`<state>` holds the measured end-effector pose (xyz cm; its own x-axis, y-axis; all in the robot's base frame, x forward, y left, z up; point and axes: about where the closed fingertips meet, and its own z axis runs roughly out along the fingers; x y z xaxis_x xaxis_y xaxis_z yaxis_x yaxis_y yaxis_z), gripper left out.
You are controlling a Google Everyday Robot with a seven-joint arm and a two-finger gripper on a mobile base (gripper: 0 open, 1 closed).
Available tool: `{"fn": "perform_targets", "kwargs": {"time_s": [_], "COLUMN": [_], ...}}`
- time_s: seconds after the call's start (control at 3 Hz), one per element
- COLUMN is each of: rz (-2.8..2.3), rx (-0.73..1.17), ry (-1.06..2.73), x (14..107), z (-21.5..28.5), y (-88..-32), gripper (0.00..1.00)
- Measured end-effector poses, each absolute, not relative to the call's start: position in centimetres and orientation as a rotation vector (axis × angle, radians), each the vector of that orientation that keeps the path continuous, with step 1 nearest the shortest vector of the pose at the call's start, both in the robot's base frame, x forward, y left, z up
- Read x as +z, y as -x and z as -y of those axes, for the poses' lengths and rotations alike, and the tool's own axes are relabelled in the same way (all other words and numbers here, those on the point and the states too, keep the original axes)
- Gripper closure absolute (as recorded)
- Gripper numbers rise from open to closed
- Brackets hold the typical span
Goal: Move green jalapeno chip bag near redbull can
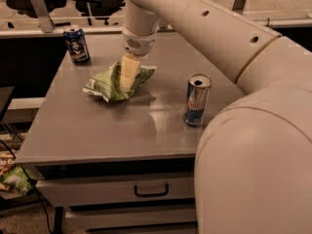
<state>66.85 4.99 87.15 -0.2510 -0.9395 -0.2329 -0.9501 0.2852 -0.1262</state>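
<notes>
End effector [127,76] planted on the chip bag [109,84], left of the tall can [197,100], presumably for pickup. Cannot tell whether it grips.

One counter [97,130] carries three things in all. Two of them are drink cans: one redbull can [197,100], tall and slim, and one shorter dark-blue can [77,45] with a white picture. The third is a single green jalapeno chip bag [109,84]. That makes two cans and one bag on the top. One white arm [195,18] reaches in, ending in one gripper [127,74], which is down at the bag's upper side. Below the top there is one drawer front [97,191] that can be counted with certainty, with one dark handle [151,191]. One more greenish packet [17,179] lies on the floor at the lower left.
</notes>
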Motion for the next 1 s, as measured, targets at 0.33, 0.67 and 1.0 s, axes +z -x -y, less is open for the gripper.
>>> {"fn": "perform_targets", "kwargs": {"time_s": [0.33,0.67,1.0], "rz": [-2.298,-2.295,-2.285], "rx": [0.07,0.077,0.06], "ry": [1.75,1.755,1.75], "x": [86.7,86.9,88.4], "z": [-5.2,-4.9,-3.1], "y": [-66.7,-66.3,-65.1], "gripper": [0.43,0.65,0.96]}}
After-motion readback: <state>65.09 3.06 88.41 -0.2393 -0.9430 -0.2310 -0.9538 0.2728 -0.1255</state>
